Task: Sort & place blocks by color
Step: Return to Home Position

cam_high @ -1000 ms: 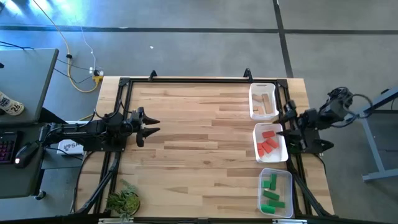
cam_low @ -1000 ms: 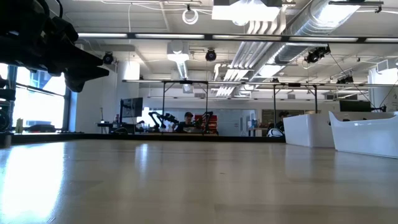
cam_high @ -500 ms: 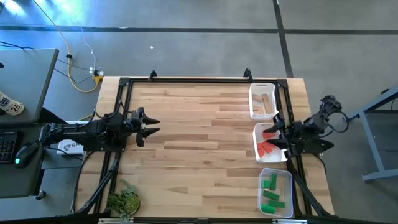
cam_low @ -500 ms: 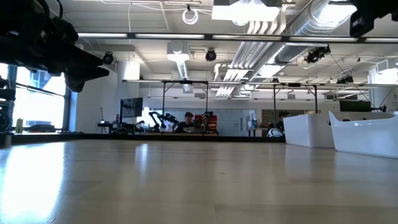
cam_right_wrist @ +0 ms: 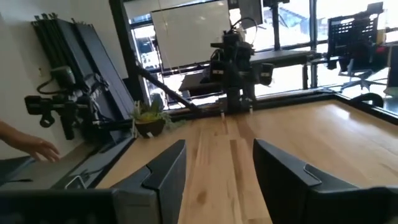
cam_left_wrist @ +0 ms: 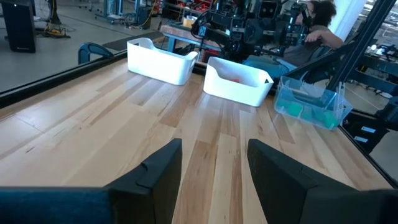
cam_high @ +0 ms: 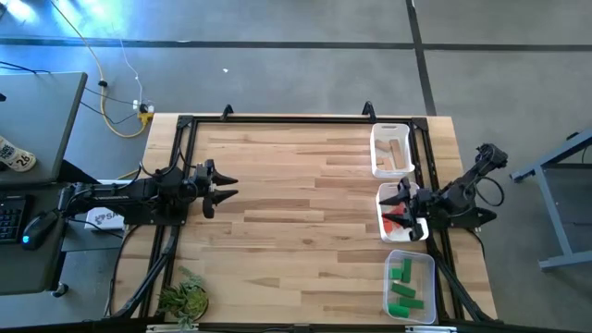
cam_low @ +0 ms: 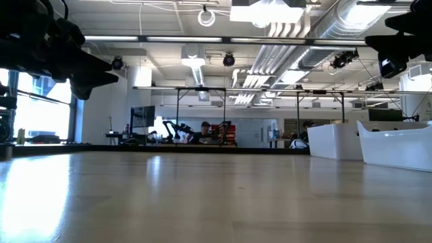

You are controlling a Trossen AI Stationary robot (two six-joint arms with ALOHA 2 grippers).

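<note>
The blocks lie sorted in three trays along the table's right edge. Tan blocks are in the far white tray, red blocks in the middle white tray, green blocks in the near clear tray. My right gripper hangs open, level, above the red tray, pointing toward the table's left, with nothing between its fingers. My left gripper stands open at the table's left side, pointing right, also holding nothing.
A small potted plant sits at the near left corner. Black frame rails run along the table's left and right edges. The wide wooden middle is bare. A person sits beyond the trays; a hand shows off the table.
My right gripper has come down and reached toward the table's left, from beside the right rail to above the red tray, rolling a little on the way. Its fingers stay open. The blocks and trays have not moved.
</note>
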